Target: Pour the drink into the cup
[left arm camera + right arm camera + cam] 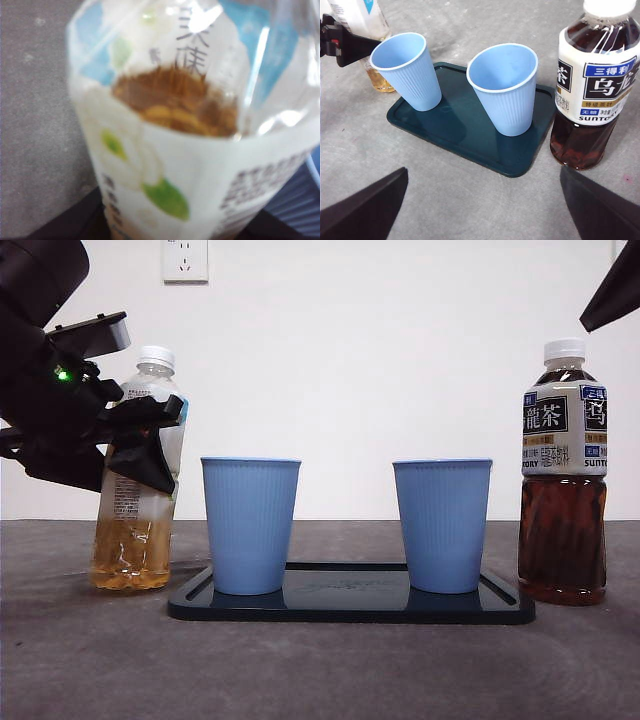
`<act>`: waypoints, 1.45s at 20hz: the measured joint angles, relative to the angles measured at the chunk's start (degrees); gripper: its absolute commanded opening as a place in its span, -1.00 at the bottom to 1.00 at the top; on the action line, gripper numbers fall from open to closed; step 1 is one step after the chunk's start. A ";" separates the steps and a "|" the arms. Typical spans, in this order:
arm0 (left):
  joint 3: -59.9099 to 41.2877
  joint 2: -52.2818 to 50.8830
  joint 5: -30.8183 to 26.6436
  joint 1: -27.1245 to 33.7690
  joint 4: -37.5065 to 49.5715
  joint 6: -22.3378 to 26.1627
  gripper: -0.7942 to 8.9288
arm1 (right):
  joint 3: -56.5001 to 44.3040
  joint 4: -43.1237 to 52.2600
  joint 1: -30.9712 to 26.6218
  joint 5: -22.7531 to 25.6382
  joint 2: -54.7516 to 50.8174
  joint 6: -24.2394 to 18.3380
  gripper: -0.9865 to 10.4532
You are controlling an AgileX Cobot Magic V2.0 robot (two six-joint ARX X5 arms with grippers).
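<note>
Two ribbed blue plastic cups (pixel 250 525) (pixel 442 525) upright on one dark green flat tray (pixel 350 605) | two bottles: clear pale-tea bottle (pixel 140 490) beside tray, my left gripper (pixel 150 440) clamped around its label; dark oolong bottle (pixel 563 475) opposite | my right gripper (pixel 480 210) hovers spread wide.

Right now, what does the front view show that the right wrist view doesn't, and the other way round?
Only the front view shows the white wall socket and the pale tea bottle's white cap.

Only the right wrist view shows into the two empty blue ribbed plastic cups and the right gripper's open fingers.

Both show the dark rectangular tray, the half-full pale tea bottle and the dark oolong tea bottle.
</note>
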 measured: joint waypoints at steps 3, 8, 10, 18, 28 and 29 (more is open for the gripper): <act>0.44 -0.46 -0.04 0.00 -2.95 -0.04 -0.09 | 0.00 0.00 -0.02 0.00 0.00 -0.02 0.02; 0.44 -0.72 0.02 -0.02 -7.06 -0.61 0.02 | 0.00 0.00 0.00 0.00 0.00 -0.33 0.02; 0.46 -0.85 0.02 -0.02 -7.67 -0.66 0.17 | 0.00 0.00 0.00 0.00 0.00 -0.37 0.02; 0.50 -10.25 0.02 -0.02 -23.47 -0.96 0.19 | 0.00 0.00 0.00 0.07 0.00 -0.37 0.01; 0.50 -35.19 0.04 -0.94 -45.29 -2.27 -0.81 | 0.00 0.00 0.00 0.07 0.00 -0.37 -0.82; 0.50 -36.65 0.04 -0.94 -45.92 -2.34 -0.81 | 0.00 0.00 0.00 0.07 0.00 -0.39 -0.82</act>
